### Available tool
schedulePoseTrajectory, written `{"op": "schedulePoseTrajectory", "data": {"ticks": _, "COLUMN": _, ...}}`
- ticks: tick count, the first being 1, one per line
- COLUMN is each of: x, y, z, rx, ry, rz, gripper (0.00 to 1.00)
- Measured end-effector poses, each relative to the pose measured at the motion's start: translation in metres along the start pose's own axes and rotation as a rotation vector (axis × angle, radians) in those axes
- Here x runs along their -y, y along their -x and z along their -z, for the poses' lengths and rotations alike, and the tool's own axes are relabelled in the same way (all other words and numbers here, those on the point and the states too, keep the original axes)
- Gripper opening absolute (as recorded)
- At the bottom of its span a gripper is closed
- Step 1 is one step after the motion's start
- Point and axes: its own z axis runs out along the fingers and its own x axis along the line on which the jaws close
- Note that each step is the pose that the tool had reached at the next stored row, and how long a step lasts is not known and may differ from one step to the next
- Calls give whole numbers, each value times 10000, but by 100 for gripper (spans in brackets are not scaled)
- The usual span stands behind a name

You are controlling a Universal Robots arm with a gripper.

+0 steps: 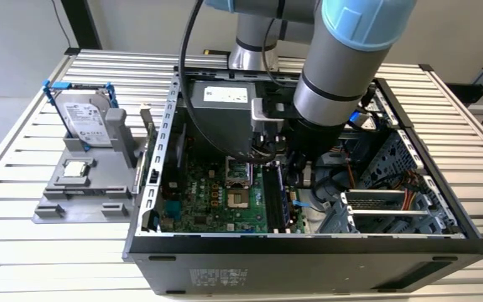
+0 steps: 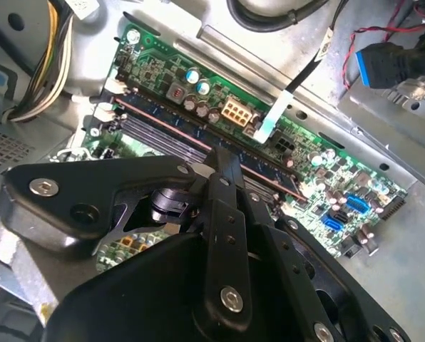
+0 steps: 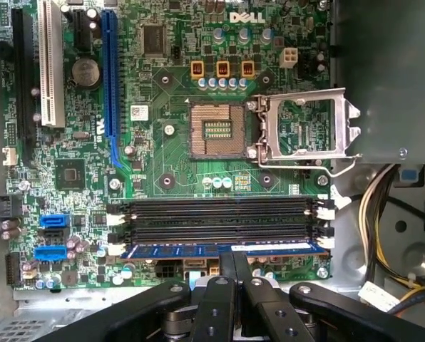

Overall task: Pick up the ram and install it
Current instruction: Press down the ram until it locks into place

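The ram (image 3: pixel 170 250) is a long blue-green stick lying along the memory slot nearest the board's edge, beside two empty black slots (image 3: pixel 219 217). In the second wrist view the ram (image 2: pixel 162 117) runs diagonally across the green motherboard. My gripper (image 3: pixel 235 258) is shut, its two black fingers pressed together, with their tips at the ram's upper edge near its middle. The fingers (image 2: pixel 219 167) stand along the stick's length, not around it. In the exterior view the arm reaches down into the open computer case (image 1: pixel 309 242) over the slots (image 1: pixel 277 201).
The processor socket (image 3: pixel 216 130) lies open, its metal frame (image 3: pixel 305 132) flipped aside. Yellow and black cables (image 3: pixel 391 206) crowd one side. Outside the case, a grey fixture (image 1: pixel 82 201) holds a hard drive (image 1: pixel 86 119) and a square processor chip (image 1: pixel 75 168).
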Motion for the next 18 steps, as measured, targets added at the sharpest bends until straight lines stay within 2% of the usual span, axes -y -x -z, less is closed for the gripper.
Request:
{"op": "schedulePoseTrajectory", "data": {"ticks": 14, "x": 6, "y": -17, "z": -244, "rx": -16, "ry": 4, "rz": 4, "gripper": 0}}
{"op": "schedulePoseTrajectory", "data": {"ticks": 16, "x": 6, "y": -14, "z": -242, "rx": -26, "ry": 5, "rz": 2, "gripper": 0}}
{"op": "schedulePoseTrajectory", "data": {"ticks": 17, "x": 6, "y": -12, "z": -223, "rx": -14, "ry": 7, "rz": 1, "gripper": 0}}
{"op": "schedulePoseTrajectory", "data": {"ticks": 18, "x": 5, "y": -8, "z": -194, "rx": 26, "ry": 4, "rz": 2, "gripper": 0}}
